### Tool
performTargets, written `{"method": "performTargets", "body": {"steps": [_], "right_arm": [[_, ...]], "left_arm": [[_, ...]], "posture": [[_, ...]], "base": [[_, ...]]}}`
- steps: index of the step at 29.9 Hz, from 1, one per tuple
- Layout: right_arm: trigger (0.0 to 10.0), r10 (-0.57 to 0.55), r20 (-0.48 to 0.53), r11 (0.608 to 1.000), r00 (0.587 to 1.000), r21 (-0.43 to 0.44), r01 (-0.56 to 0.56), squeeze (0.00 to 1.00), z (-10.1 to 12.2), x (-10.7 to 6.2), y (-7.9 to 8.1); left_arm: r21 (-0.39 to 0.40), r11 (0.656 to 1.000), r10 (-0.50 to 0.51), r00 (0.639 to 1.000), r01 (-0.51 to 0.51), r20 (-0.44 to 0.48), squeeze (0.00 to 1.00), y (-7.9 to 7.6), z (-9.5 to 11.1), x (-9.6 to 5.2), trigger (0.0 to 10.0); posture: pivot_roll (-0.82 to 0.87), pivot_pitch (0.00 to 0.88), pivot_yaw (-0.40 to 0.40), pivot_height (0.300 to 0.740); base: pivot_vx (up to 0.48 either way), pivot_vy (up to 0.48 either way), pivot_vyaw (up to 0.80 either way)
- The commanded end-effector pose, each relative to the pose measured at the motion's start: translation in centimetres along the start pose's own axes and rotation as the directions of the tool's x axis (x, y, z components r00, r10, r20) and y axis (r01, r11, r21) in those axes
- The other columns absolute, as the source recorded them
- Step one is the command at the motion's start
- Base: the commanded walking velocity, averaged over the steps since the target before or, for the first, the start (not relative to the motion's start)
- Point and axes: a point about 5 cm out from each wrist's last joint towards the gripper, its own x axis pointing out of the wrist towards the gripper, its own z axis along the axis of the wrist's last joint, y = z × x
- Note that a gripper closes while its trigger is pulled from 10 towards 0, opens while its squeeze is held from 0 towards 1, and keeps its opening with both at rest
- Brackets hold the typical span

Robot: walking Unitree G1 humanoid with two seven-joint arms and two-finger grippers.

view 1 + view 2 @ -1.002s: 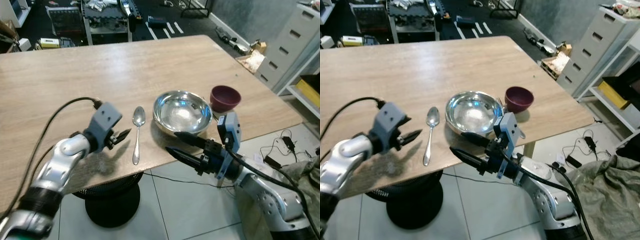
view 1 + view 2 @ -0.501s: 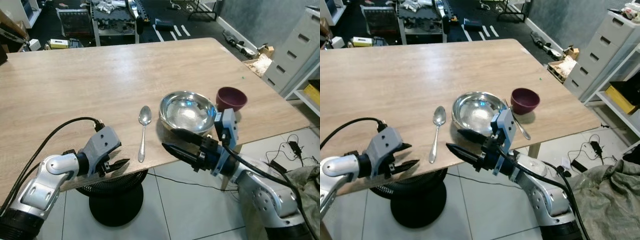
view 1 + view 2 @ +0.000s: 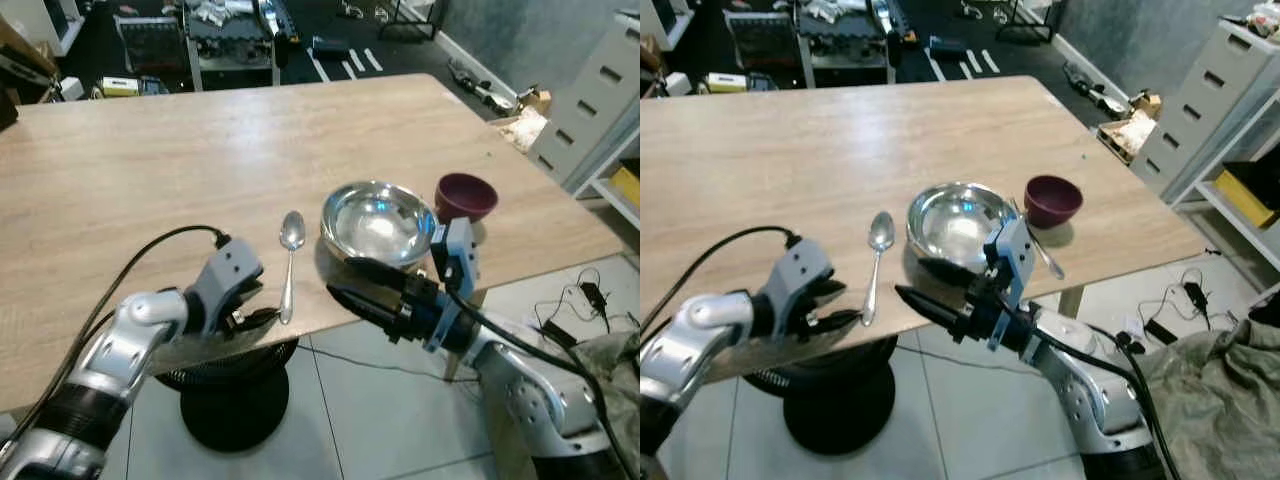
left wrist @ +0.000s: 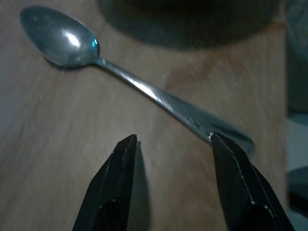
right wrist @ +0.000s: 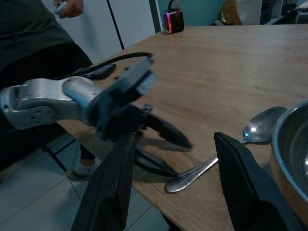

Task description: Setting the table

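Currently the left gripper (image 3: pixel 262 312) sits low over the near edge of the wooden table (image 3: pixel 150 170), fingers spread apart, nothing held. In the left wrist view the two black fingertips (image 4: pixel 126 144) straddle bare wood just short of the spoon (image 3: pixel 289 262) handle; one tip is right at the handle's end, contact can't be confirmed. The spoon lies flat on the table, bowl end away from the robot, handle toward the table edge, just to the left of the steel bowl (image 3: pixel 377 221).

The right gripper (image 3: pixel 340 280) hovers at the table's near edge in front of the steel bowl, fingers wide apart, empty. Its wrist view looks across the table at the left gripper (image 5: pixel 159 144), the spoon (image 5: pixel 231 149) and the bowl's rim (image 5: pixel 288 154).

A small dark red bowl (image 3: pixel 465 196) stands on the table just to the right of the steel bowl, near it but apart. A person (image 5: pixel 33 38) in dark clothes stands beyond the table edge in the right wrist view.
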Motion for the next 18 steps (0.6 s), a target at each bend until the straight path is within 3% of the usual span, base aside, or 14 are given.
{"method": "performTargets", "body": {"steps": [1,5,10,18], "right_arm": [[10.0,-0.008,-0.005,1.0,1.0,0.004,0.008,0.0,-0.1,-0.2,0.1],[10.0,-0.018,-0.005,1.0,1.0,0.003,0.018,0.0,-0.1,-0.3,0.1],[10.0,-0.031,-0.002,1.0,1.0,0.002,0.031,0.0,0.0,-0.4,0.1],[10.0,-0.033,-0.001,0.999,0.999,0.001,0.033,0.0,0.0,-0.3,0.0]], "left_arm": [[-0.005,1.0,-0.013,0.999,0.013,-0.038,0.0,-0.3,-0.9,0.3,10.0],[-0.02,0.999,-0.04,0.999,0.04,-0.033,0.0,-0.6,-0.7,1.2,10.0],[-0.007,0.992,-0.123,0.992,0.123,0.009,0.0,-2.2,0.4,3.1,10.0],[0.0,0.996,-0.087,0.996,0.087,0.019,0.0,-1.7,0.7,3.9,10.0]], "posture": [[0.04,0.144,0.027,0.74],[0.02,0.151,0.035,0.74],[0.02,0.154,0.038,0.74],[0.02,0.15,0.036,0.74]], "base": [[0.0,0.0,0.0],[0.0,0.0,0.0],[0.0,0.0,0.0],[0.0,0.0,0.0]]}}
